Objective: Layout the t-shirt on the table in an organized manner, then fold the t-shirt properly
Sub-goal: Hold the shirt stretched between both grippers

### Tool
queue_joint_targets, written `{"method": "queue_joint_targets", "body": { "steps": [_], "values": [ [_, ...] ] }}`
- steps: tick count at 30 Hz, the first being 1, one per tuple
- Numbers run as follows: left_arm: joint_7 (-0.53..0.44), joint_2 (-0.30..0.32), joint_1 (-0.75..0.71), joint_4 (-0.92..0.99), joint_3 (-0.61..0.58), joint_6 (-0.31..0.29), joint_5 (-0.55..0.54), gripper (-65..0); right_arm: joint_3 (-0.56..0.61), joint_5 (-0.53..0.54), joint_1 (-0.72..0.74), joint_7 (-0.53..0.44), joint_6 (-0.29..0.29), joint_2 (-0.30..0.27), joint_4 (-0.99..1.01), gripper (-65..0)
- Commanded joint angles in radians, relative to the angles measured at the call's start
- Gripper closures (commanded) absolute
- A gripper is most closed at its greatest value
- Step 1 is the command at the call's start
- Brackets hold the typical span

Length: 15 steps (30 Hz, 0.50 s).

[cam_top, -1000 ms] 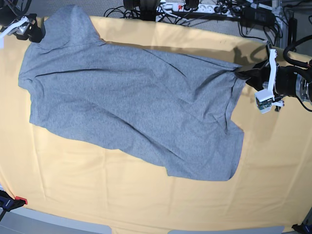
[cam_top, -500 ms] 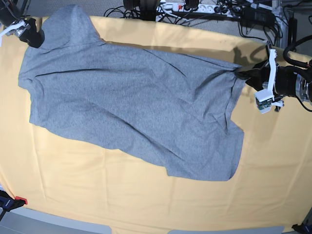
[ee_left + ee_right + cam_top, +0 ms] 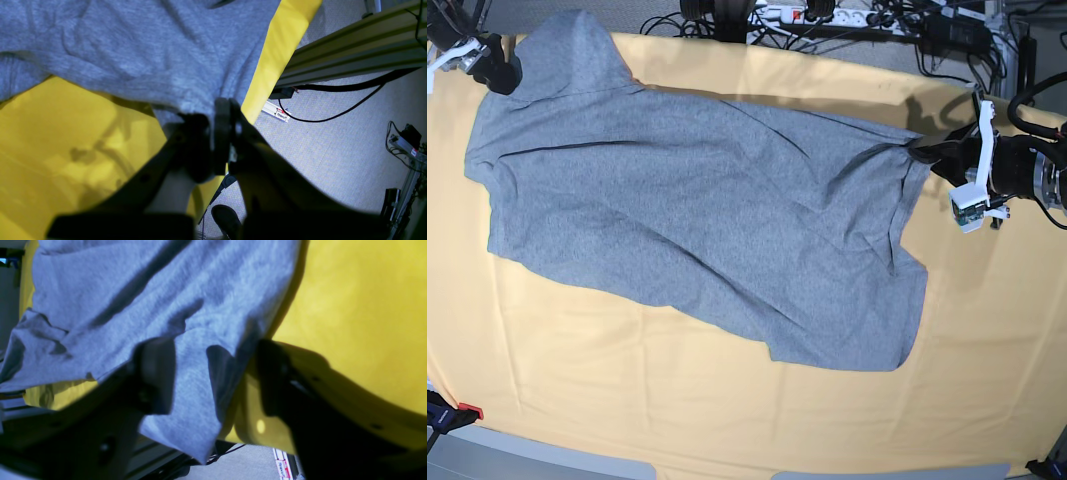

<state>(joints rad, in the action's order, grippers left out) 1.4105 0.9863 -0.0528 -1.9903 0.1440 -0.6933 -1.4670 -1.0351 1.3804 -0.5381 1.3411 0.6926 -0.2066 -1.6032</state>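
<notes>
Yellow cloth covers the table (image 3: 727,400) under both my arms, with grey floor and loose cables beyond its far edge.

Closest to the left gripper (image 3: 223,110), the jaws are pressed together on a pinch of the shirt (image 3: 697,220); fabric fans away from the tips, so I hold that edge. In the base view this gripper (image 3: 927,152) sits at the shirt's edge, and creases run out from it across the cloth.

At the right gripper (image 3: 206,373) the jaws stand wide apart, with a flap of shirt hanging between them. I cannot tell whether either pad touches it; I judge nothing is gripped there. From the base view that gripper (image 3: 489,68) sits just beside the far corner of the shirt, near the table's corner.

Further out, the shirt lies spread across the table, plain grey side up, mostly flat but skewed and rumpled. I'd say the layout is well along but not finished: wrinkles cross the body, one lower corner looks pulled out of line, and no fold has been made. All the folding is left.

Hard to read: I can't pick out the collar or the second sleeve. No lettering shows. The right arm is largely cut off at the frame's corner, and dark gripper bodies block much of both wrist views.
</notes>
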Motion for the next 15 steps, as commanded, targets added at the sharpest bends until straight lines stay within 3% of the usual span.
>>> {"method": "queue_joint_targets", "body": {
  "steps": [1, 5, 10, 14, 15],
  "values": [
    [-0.014, 0.024, 0.012, -0.011, 0.014, -0.005, -0.017, 0.0, -0.004, 0.037, 0.000, -0.007, 0.006, -0.016, -0.010, -32.8],
    [-0.014, 0.024, 0.011, -0.011, 0.014, -0.005, -0.017, 0.0, -0.004, 0.037, 0.024, 0.006, 0.006, -0.016, -0.010, -24.4],
    [-0.014, 0.024, 0.011, -0.011, 0.014, -0.005, -0.017, 0.0, -0.004, 0.033, 0.043, 0.006, 0.006, -0.016, -0.010, -19.5],
    [-0.014, 0.024, 0.012, -0.011, 0.014, -0.005, -0.017, 0.0, -0.004, 0.033, 0.042, 0.011, 0.006, -0.016, -0.010, 0.0],
    [-0.014, 0.024, 0.012, -0.011, 0.014, -0.005, -0.017, 0.0, -0.004, 0.033, 0.043, 0.019, 0.006, -0.016, -0.010, 0.0]
  ]
}}
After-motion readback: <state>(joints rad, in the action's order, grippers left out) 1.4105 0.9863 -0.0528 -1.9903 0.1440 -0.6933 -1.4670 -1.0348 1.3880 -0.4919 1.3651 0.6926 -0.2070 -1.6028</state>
